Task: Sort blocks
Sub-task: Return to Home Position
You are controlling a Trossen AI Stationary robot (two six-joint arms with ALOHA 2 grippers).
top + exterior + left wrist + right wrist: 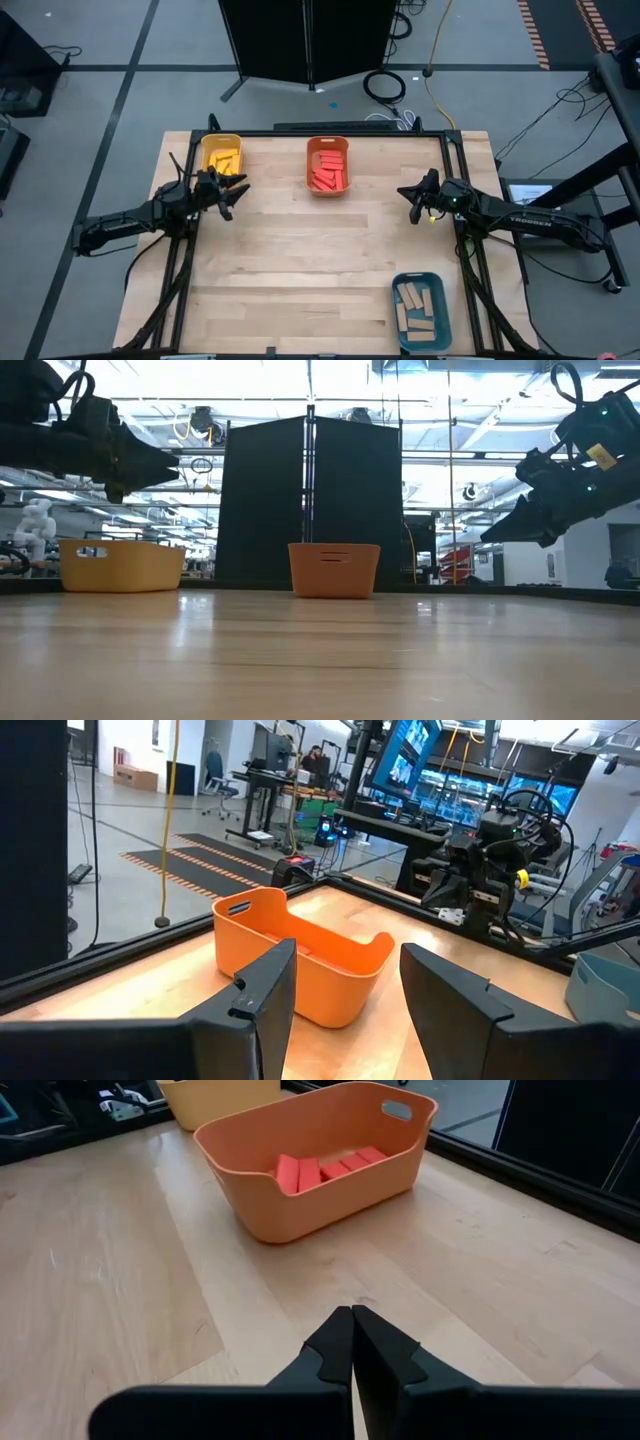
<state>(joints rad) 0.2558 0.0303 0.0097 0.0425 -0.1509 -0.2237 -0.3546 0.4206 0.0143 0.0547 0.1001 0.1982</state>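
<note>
Pale plank wood on the table (pixel 300 260), black-railed, set on grey floor with dark taped lines. Behind it, a black panel (pixel 310 40) and coiled cables (pixel 385 85). Along the far edge, a yellow bin (pixel 222 153) with yellow blocks (pixel 224 160) and an orange bin (pixel 328 165) with red blocks (pixel 328 172). In the near right corner, a teal bin (pixel 420 311) with tan blocks (pixel 418 308). Just beside the yellow bin, the left gripper (pixel 235 192), raised, fingers partly open, holding nothing. Above the table's right side, the right gripper (pixel 405 192), raised, fingers pressed together, empty.
</note>
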